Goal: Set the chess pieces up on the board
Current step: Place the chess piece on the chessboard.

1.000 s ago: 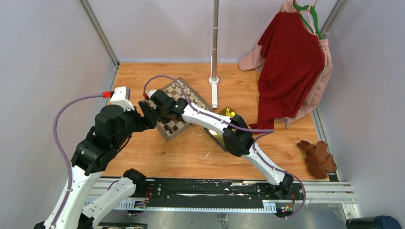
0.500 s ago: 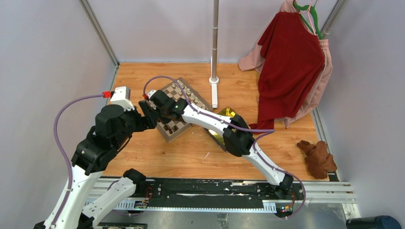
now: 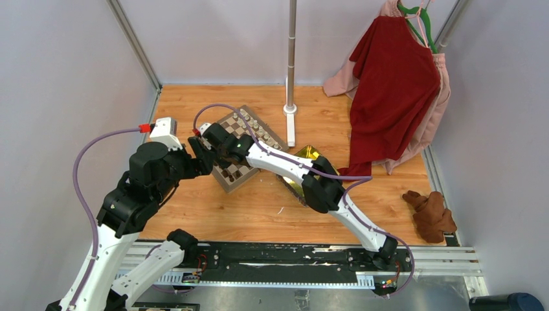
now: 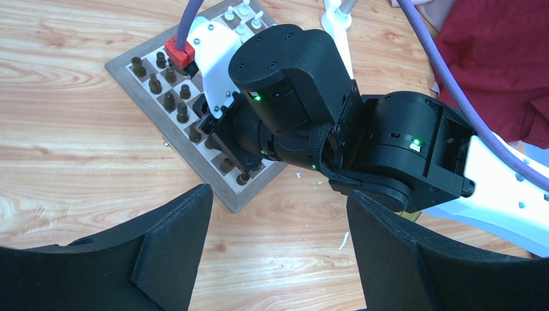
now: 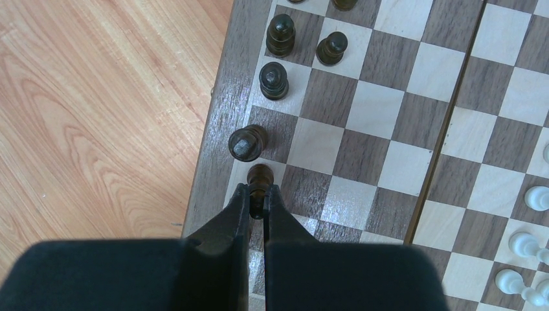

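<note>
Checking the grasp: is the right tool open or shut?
The right tool is shut on a dark chess piece; its fingers pinch it at the board's edge.

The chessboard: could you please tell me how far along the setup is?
Partly done. Done: several dark pieces stand along one edge of the board, and white pieces line the opposite side. In hand: the right gripper is shut on a dark piece at an edge square; the left gripper hangs open, empty. Left: releasing that piece and probably filling the bare squares beside it.
</note>
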{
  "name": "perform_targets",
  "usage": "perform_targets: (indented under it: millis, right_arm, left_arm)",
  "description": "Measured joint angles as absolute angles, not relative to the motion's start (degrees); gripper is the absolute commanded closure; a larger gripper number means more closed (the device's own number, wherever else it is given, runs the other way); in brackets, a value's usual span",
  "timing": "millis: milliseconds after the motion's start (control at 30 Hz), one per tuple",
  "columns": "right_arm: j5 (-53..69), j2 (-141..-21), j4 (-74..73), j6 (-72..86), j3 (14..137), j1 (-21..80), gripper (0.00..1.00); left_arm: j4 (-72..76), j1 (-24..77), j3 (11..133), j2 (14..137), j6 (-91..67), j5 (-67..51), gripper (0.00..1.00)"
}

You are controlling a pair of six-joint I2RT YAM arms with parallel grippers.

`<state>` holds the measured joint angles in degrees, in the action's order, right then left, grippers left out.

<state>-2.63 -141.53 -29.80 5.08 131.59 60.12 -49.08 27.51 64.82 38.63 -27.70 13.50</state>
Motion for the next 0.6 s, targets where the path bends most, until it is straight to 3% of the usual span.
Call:
perform_targets:
  millis: [433, 600]
  right_arm:
    - [-3.03, -141.21, -30.33, 4.54, 131.31, 60.47, 0.99]
    - [-3.01, -140.84, -31.09, 4.32, 130.96, 60.49, 0.83]
  left_arm:
    - [-49.08, 27.51, 64.82, 38.63, -27.99, 13.47, 0.18]
    - [-49.08, 27.51, 64.82, 38.63, -28.12, 13.47, 0.18]
